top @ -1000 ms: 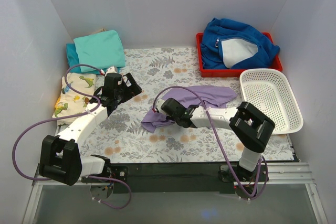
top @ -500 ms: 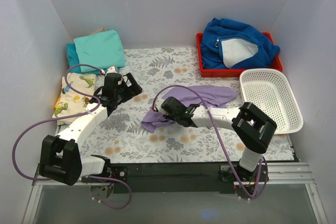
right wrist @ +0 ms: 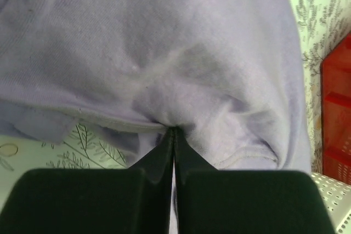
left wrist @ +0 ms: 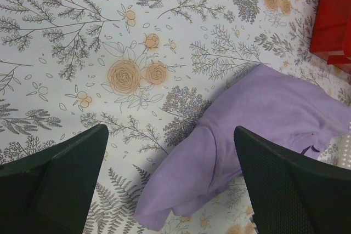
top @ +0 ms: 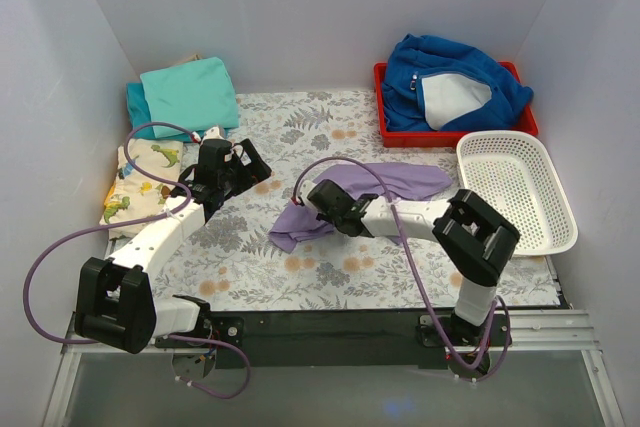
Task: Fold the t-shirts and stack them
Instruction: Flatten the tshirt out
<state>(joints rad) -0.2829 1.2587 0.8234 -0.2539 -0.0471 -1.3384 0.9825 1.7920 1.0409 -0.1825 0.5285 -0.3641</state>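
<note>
The lavender-purple t-shirt (top: 385, 185) lies crumpled mid-table; it also shows in the left wrist view (left wrist: 263, 130) and fills the right wrist view (right wrist: 164, 42). My right gripper (top: 318, 199) is shut, its fingertips (right wrist: 173, 131) pinching a fold of the purple shirt near the middle of its front edge. My left gripper (top: 250, 165) is open and empty above the floral cloth, left of the shirt; its fingers (left wrist: 60, 173) frame the shirt's near corner. A turquoise t-shirt (top: 190, 92) lies folded on a darker teal one (top: 134, 103) at the back left.
A red tray (top: 390, 127) with a royal-blue fleece jacket (top: 450, 77) sits at the back right. A white basket (top: 515, 192) stands right of the shirt. A dinosaur-print cloth (top: 140, 182) lies at the left. White walls enclose the table.
My right gripper has shifted slightly back and left with the purple shirt's fold in it. The left arm has not moved.
</note>
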